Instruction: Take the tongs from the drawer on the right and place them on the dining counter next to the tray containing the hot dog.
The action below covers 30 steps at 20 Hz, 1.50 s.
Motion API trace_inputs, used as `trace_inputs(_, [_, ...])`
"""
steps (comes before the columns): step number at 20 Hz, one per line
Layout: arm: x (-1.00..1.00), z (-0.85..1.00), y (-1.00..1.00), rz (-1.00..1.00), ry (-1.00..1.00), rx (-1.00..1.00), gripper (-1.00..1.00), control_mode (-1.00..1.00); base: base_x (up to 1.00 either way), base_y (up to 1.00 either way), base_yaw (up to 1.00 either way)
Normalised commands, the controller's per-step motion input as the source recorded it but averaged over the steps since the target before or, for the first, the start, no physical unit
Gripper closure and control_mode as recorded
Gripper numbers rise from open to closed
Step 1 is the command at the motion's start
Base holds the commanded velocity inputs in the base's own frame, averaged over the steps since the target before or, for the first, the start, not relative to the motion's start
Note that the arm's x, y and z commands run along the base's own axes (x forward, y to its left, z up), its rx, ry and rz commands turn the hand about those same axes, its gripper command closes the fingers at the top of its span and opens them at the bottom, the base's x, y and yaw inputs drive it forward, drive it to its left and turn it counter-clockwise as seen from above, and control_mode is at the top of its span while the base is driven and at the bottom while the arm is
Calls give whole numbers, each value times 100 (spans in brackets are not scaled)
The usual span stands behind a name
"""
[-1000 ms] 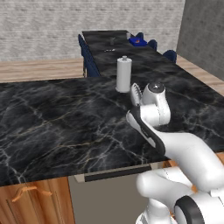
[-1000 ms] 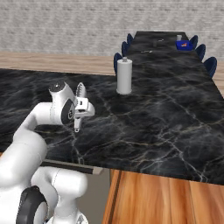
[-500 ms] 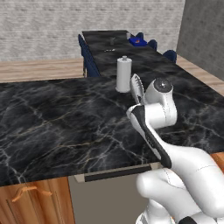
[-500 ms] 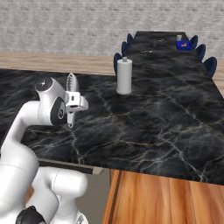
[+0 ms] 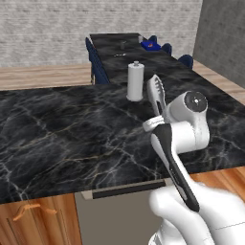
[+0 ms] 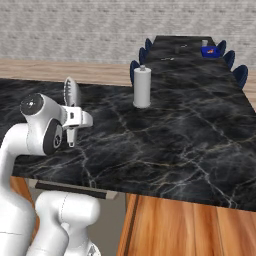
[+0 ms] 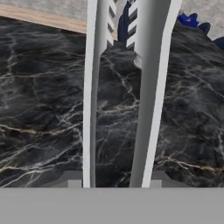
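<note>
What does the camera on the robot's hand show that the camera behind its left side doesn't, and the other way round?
The hand view shows the tongs up close, two long arms with toothed tips reaching out from the gripper that is shut on them. The left base view shows the white arm, a closed dishwasher under the counter edge, and a white bottle. Both show the black marble counter, the tongs, and the blue tray far off on the dining counter.

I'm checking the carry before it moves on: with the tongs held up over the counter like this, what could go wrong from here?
The tongs stick up well past the gripper, so a swing might let them twist or slip. The white cylinder stands between the arm and the far dining counter; the tips could clip it.
</note>
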Motion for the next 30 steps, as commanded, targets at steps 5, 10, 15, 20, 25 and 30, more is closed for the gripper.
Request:
trace_inputs(5, [-22,13,0,1,0,7,100,-100,0,0,0])
trace_inputs(10, [-12,0,0,0,0,0,100,-100,0,0,0])
trace_inputs(15, [0,0,-1,0,0,0,100,-100,0,0,0])
trace_inputs(20, [-2,0,0,0,0,0,100,100,-6,0,0])
trace_inputs(25, [0,0,0,0,0,0,100,100,-85,0,-6])
trace_inputs(30, [0,0,0,0,0,0,100,100,-100,0,-11])
